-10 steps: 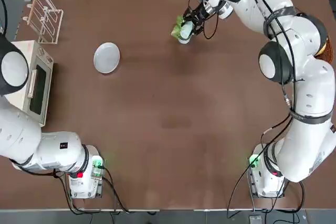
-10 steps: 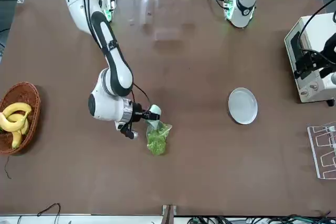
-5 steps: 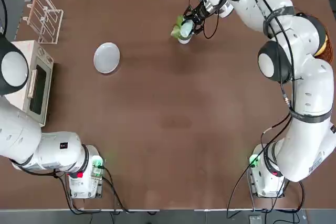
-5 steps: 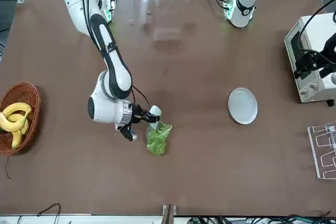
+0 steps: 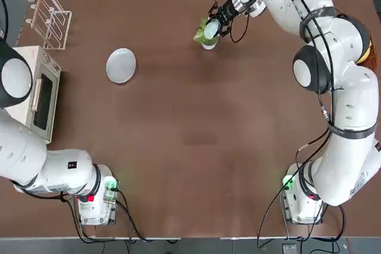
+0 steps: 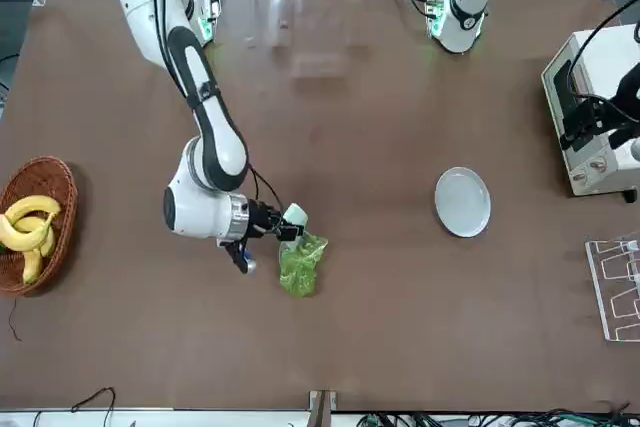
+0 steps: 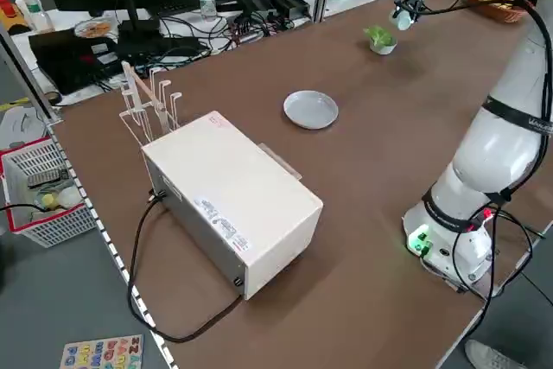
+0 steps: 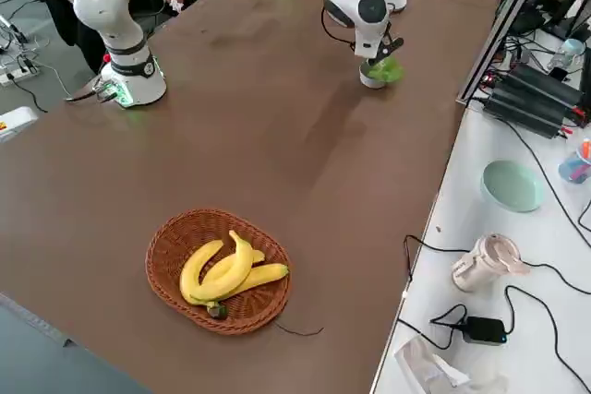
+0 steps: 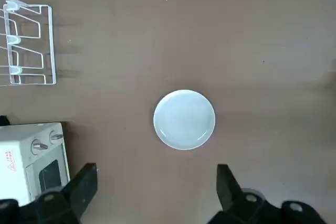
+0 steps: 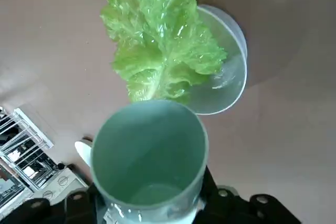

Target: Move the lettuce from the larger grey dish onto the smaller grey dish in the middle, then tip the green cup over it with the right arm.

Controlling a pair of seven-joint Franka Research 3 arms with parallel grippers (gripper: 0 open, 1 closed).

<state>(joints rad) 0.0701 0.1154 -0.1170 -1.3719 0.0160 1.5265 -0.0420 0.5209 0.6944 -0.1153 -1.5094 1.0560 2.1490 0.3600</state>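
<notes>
Lettuce lies in smaller grey dish, leaves hanging over rim on one side, at far edge of table. Right gripper pinches green cup, held tilted just above lettuce, mouth toward wrist camera. Larger grey dish sits bare, well apart, nearer toaster oven. Left gripper hangs high over larger grey dish, fingers spread wide, holding nothing. Basket of bananas at right side of table.
</notes>
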